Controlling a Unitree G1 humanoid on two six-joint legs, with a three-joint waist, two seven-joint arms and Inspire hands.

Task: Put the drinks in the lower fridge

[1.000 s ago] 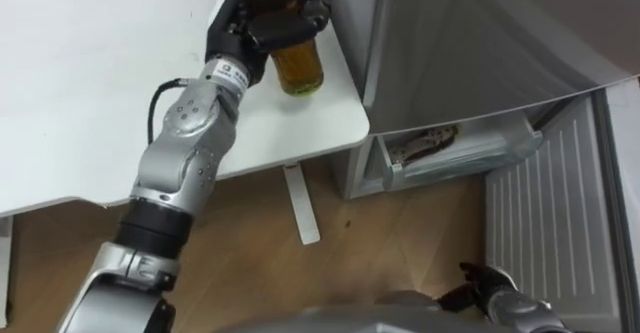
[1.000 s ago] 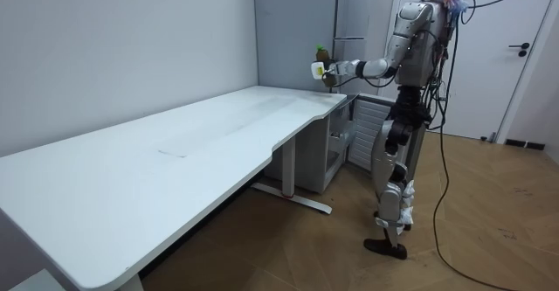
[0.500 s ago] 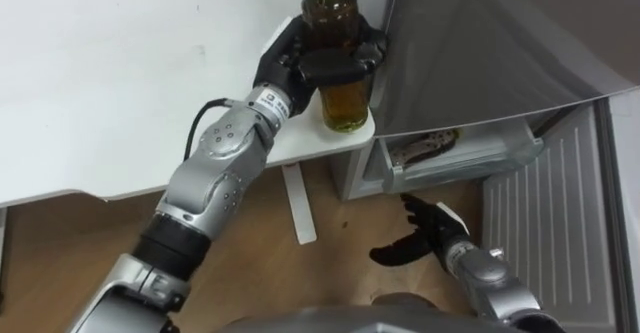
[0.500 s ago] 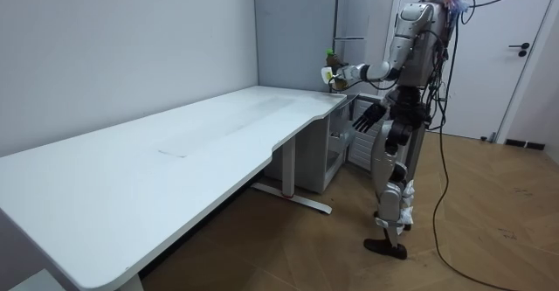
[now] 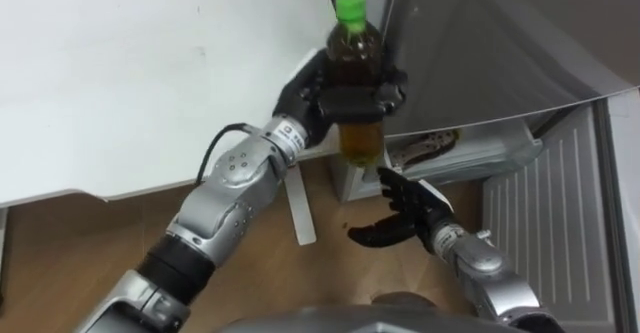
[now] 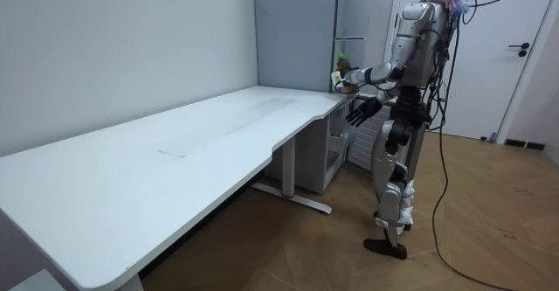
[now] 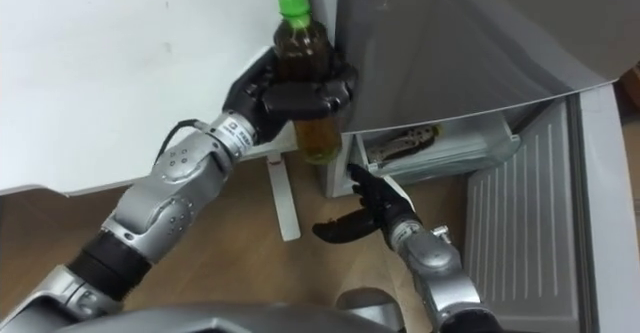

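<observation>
Bottle [image 5: 356, 55] stands upright, cap up, in my left hand [image 5: 308, 101], fingers curled round its middle, off the table [image 5: 150, 83] corner; my right hand [image 5: 408, 219] hovers just beneath, fingers spread wide; the open lower fridge [image 5: 480, 145] lies down-right.

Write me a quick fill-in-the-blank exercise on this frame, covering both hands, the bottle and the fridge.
1. The left hand grips a bottle with a ___ cap.
2. The bottle is held ___, cap on top.
3. The open right hand, lower than the bottle, holds ___.
4. The fridge's lower door stands ___.

Missing words: green; upright; nothing; open.
</observation>
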